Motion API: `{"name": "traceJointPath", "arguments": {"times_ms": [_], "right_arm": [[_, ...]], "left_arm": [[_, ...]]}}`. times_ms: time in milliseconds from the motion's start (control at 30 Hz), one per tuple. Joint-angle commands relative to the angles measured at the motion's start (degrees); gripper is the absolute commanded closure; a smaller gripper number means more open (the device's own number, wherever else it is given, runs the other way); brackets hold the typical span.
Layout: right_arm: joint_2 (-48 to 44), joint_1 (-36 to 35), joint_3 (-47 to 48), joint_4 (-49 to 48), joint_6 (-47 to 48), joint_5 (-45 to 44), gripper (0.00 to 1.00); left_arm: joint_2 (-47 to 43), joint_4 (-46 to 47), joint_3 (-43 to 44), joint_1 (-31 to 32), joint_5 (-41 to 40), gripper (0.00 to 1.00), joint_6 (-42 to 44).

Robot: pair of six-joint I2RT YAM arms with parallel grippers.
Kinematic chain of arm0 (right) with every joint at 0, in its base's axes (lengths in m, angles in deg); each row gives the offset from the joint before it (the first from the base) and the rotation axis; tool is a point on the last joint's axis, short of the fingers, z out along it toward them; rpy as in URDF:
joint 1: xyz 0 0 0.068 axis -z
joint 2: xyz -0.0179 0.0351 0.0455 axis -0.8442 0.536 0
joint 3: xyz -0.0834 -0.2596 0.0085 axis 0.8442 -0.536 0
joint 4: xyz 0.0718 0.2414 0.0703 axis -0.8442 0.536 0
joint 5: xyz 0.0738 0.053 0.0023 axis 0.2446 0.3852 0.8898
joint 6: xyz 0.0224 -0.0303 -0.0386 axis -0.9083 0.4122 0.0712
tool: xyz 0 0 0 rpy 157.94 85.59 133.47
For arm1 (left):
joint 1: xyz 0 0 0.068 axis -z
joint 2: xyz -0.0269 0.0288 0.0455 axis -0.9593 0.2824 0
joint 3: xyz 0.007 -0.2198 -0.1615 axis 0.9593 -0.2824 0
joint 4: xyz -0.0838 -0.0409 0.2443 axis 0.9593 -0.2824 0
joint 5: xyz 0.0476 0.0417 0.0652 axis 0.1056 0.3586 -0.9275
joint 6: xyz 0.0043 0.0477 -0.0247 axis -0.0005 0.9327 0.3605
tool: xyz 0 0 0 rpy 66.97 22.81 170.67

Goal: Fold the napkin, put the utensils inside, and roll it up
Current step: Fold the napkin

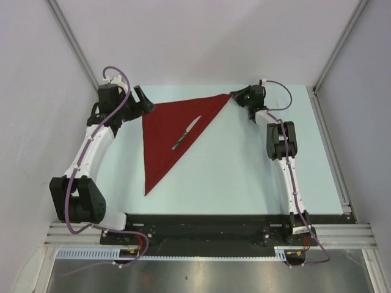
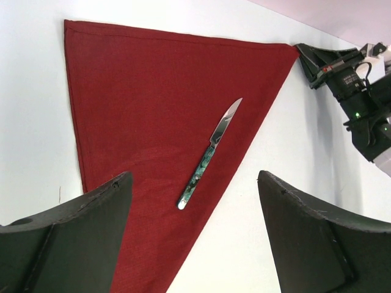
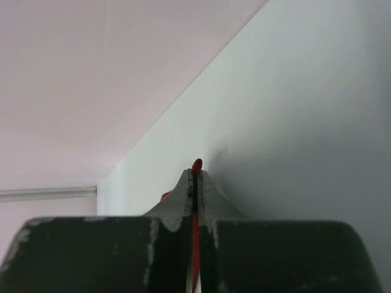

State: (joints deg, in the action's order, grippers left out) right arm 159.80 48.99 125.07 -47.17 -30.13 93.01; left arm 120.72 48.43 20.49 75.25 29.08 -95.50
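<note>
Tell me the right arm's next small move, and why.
Probably lift the pinched corner and carry it over the knife to start the roll. The right gripper is shut on the far right tip of the napkin, which already lies folded in a triangle with the knife resting on it. The left gripper is open beside the far left corner, holding nothing.

Showing the napkin [image 1: 160,137], plain dark red cloth, lying flat as a triangle, square corner at the far left, long edge running diagonally from the far right tip to a near point. Showing that far right tip being pinched between the closed fingers of the right gripper [image 1: 234,96]. Showing a single slim knife [image 1: 186,133] resting wholly on the cloth beside the diagonal edge, silvery blade pointing far right, dark handle nearer.
</note>
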Motion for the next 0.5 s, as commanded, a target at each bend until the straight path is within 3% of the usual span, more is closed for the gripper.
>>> {"name": "traceJointPath", "arguments": {"times_ms": [0, 167, 467], "right_arm": [[-5.36, -0.54, -11.10, -10.67, -1.28, 1.46, 1.00], [-12.74, -1.50, -19.47, -21.23, -1.29, 3.30, 1.00], [-19.87, -5.98, -22.72, -23.97, 3.71, 10.16, 1.00]], "left_arm": [[0.23, 0.34, 1.61, 0.28, 0.72, 0.12, -0.09], [-0.03, 0.43, 1.61, 0.20, 0.90, 0.12, -0.09], [-0.91, 0.61, 1.43, 0.11, 0.98, 0.12, -0.18]]}}
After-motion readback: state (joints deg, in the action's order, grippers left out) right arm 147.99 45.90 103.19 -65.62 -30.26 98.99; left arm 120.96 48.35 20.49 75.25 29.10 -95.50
